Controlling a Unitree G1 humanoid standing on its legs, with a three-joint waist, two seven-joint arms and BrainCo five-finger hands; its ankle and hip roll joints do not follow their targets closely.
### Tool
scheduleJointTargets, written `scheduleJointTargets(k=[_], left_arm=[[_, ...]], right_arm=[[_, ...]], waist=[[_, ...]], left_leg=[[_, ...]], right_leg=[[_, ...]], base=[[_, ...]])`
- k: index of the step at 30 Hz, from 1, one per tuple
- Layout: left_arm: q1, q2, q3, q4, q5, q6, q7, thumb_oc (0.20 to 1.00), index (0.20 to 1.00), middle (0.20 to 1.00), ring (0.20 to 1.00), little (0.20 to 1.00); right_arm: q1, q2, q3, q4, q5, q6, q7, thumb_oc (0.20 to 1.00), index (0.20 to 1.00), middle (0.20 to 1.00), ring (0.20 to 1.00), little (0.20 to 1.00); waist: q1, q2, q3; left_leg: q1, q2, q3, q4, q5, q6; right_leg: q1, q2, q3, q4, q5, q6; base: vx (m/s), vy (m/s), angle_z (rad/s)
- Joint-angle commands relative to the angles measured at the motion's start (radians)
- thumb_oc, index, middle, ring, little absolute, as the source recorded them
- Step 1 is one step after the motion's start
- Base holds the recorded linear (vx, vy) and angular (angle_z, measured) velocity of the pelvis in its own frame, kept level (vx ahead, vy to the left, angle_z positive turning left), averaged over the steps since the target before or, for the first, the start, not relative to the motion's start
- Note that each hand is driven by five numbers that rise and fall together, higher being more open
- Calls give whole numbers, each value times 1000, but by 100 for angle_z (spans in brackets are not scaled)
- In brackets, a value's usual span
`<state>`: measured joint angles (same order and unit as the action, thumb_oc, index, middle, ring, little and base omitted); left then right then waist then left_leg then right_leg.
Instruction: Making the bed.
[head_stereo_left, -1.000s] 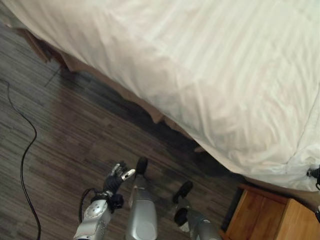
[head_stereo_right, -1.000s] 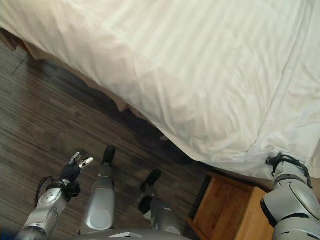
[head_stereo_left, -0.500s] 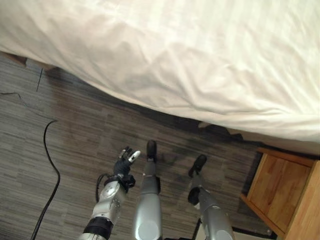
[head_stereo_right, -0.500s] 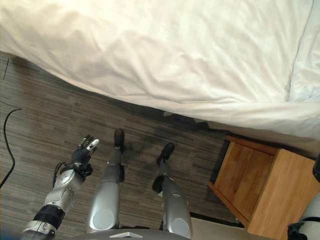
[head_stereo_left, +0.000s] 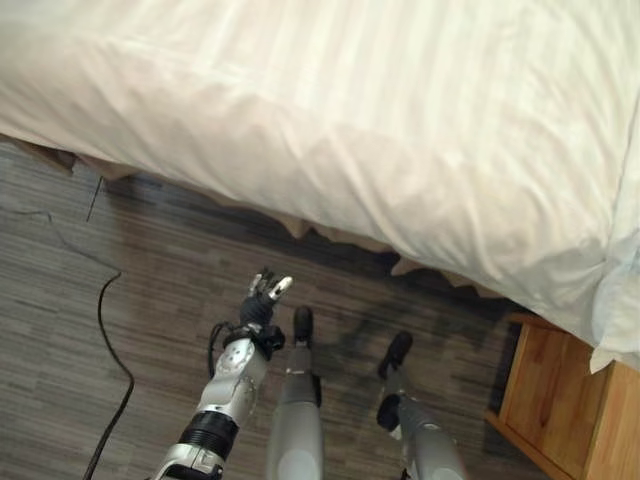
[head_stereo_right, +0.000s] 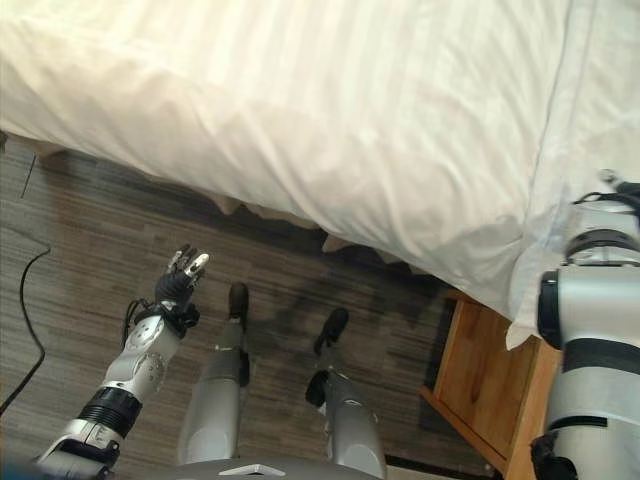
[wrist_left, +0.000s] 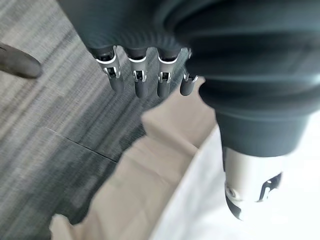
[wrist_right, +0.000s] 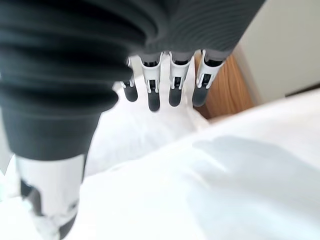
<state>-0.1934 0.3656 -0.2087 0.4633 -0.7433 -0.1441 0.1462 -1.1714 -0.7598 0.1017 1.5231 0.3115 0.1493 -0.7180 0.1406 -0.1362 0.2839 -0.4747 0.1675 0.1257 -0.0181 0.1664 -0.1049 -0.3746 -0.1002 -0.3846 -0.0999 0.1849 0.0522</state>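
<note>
**Both hands free beside the bed, duvet edge no longer gripped**

The white striped duvet (head_stereo_left: 400, 130) covers the bed and hangs over its near side, with a beige bed skirt (head_stereo_left: 345, 238) showing beneath the hem above the dark wood floor (head_stereo_left: 120, 300). The left hand (head_stereo_left: 262, 300) hovers low over the floor, short of the hanging edge; in the left wrist view its fingers (wrist_left: 137, 80) are straight and spread, holding nothing, and point toward the bed skirt. The right hand (wrist_right: 165, 85) is raised at the head end, over rumpled white bedding (wrist_right: 210, 185); its fingers hang relaxed and apart from the cloth, gripping nothing.

The step in hand looks like reaching for the duvet to pull it straight. To do it well, each hand should probably take the hem itself, not the bed skirt under it, and pinch a good fold so that the smooth cloth does not slip. Pulling evenly from both ends would likely keep the stripes square to the bed's side and flatten the creases near the corner.

A wooden bedside table (head_stereo_right: 490, 400) stands just beside the bed's corner; what it holds cannot be seen.
</note>
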Motion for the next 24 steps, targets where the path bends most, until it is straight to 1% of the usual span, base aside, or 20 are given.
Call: scheduleJointTargets(k=[1, 2, 3, 4, 5, 6, 7, 8, 10, 13, 14, 16, 17, 20, 22, 24], left_arm=[[2, 23, -28, -50, -8, -49, 2, 1000, 1000, 1000, 1000, 1000], [-7, 21, -19, -52, 1, -47, 4, 1000, 1000, 1000, 1000, 1000], [-7, 14, -13, -46, 6, -44, 7, 1000, 1000, 1000, 1000, 1000], [-6, 15, -13, -46, 6, -44, 7, 1000, 1000, 1000, 1000, 1000], [-24, -3, -5, -11, 18, -41, 19, 1000, 1000, 1000, 1000, 1000], [-23, -2, -7, -10, 18, -41, 19, 1000, 1000, 1000, 1000, 1000], [-31, -6, -5, 17, 24, -38, 23, 1000, 1000, 1000, 1000, 1000], [-29, -3, -6, 23, 23, -39, 24, 1000, 1000, 1000, 1000, 1000], [-26, -4, -8, 30, 21, -32, 24, 1000, 1000, 1000, 1000, 1000], [-24, -5, -12, 68, 7, -23, 17, 1000, 1000, 1000, 1000, 1000], [-26, -8, -16, 78, 4, -21, 14, 1000, 1000, 1000, 1000, 1000], [-29, -24, -22, 121, -1, -21, 9, 1000, 1000, 1000, 1000, 1000], [-23, -28, -24, 138, 0, -18, 2, 1000, 1000, 1000, 1000, 1000], [-7, -39, -31, 169, -15, -22, -16, 1000, 1000, 1000, 1000, 1000], [-10, -47, -33, 187, -28, -24, -19, 1000, 1000, 1000, 1000, 1000], [-21, -48, -30, 198, -46, -26, -26, 1000, 1000, 1000, 1000, 1000]], right_arm=[[125, 92, -7, -269, 153, -201, 15, 1000, 1000, 1000, 1000, 1000], [161, 123, -27, -352, 173, -242, 34, 1000, 1000, 1000, 1000, 1000], [225, 165, -62, -454, 186, -268, 34, 1000, 1000, 1000, 1000, 1000], [227, 166, -63, -456, 185, -267, 33, 1000, 1000, 1000, 1000, 1000], [285, 216, -100, -555, 177, -311, 47, 200, 200, 200, 200, 200], [290, 218, -103, -559, 175, -310, 45, 200, 200, 200, 200, 200], [299, 238, -137, -618, 183, -359, 38, 200, 200, 200, 200, 200], [300, 252, -154, -650, 212, -386, 46, 200, 200, 200, 200, 200], [302, 286, -181, -710, 294, -441, 76, 200, 200, 200, 200, 200], [297, 345, -222, -771, 457, -540, 139, 200, 200, 200, 200, 200], [300, 359, -236, -791, 488, -560, 153, 200, 200, 200, 200, 200], [295, 394, -267, -833, 597, -623, 195, 200, 200, 200, 200, 200], [285, 409, -276, -847, 635, -648, 208, 200, 200, 200, 200, 200], [243, 428, -275, -866, 700, -694, 240, 200, 200, 200, 200, 200], [230, 439, -274, -875, 698, -706, 240, 200, 200, 200, 200, 200], [204, 412, -271, -863, 680, -705, 223, 200, 200, 200, 200, 200]], waist=[[-2, 17, -39], [-8, 23, -46], [-15, 23, -55], [-14, 22, -55], [-24, 23, -69], [-24, 22, -69], [-27, 21, -82], [-26, 19, -87], [-28, 15, -94], [-24, 12, -96], [-24, 13, -92], [-25, 17, -79], [-25, 23, -70], [-23, 46, -40], [-24, 68, -20], [-26, 93, 9]], left_leg=[[131, 43, 12, -69, -102, -57], [143, 39, 16, -69, -106, -53], [160, 34, 15, -69, -116, -48], [160, 34, 15, -69, -116, -48], [182, 25, 15, -69, -122, -43], [184, 25, 15, -69, -122, -42], [195, 17, 17, -69, -127, -37], [198, 14, 17, -69, -128, -35], [196, 9, 18, -69, -131, -32], [183, 2, 14, -69, -130, -30], [176, 1, 12, -69, -128, -30], [168, -3, 12, -69, -129, -30], [169, -3, 17, -69, -131, -27], [188, -2, 34, -69, -126, -19], [195, -1, 43, -69, -114, -19], [185, -3, 48, -39, -120, -14]], right_leg=[[123, -70, -27, 13, -153, 102], [133, -73, -25, 13, -154, 101], [148, -77, -26, 13, -155, 100], [149, -77, -26, 13, -156, 100], [170, -80, -24, 13, -159, 95], [171, -80, -25, 13, -159, 96], [183, -82, -23, 13, -162, 93], [186, -84, -26, 13, -162, 94], [187, -87, -27, 13, -161, 94], [180, -89, -28, 13, -158, 94], [175, -89, -28, 13, -158, 94], [165, -90, -25, 13, -155, 93], [161, -90, -21, 13, -155, 92], [154, -93, 5, 22, -158, 85], [137, -99, 16, 55, -173, 77], [102, -110, 37, 116, -200, 67]], base=[[-47, 93, 5], [57, 87, 6], [38, 50, 5], [87, 58, 6], [64, 37, 7], [100, 64, 6], [46, 37, 8], [51, 46, 4], [23, 20, 4], [6, 4, 1], [29, -47, 2], [12, -60, 3], [-17, -45, 1], [0, -16, -1], [-11, -17, 2], [-53, -29, 1]])
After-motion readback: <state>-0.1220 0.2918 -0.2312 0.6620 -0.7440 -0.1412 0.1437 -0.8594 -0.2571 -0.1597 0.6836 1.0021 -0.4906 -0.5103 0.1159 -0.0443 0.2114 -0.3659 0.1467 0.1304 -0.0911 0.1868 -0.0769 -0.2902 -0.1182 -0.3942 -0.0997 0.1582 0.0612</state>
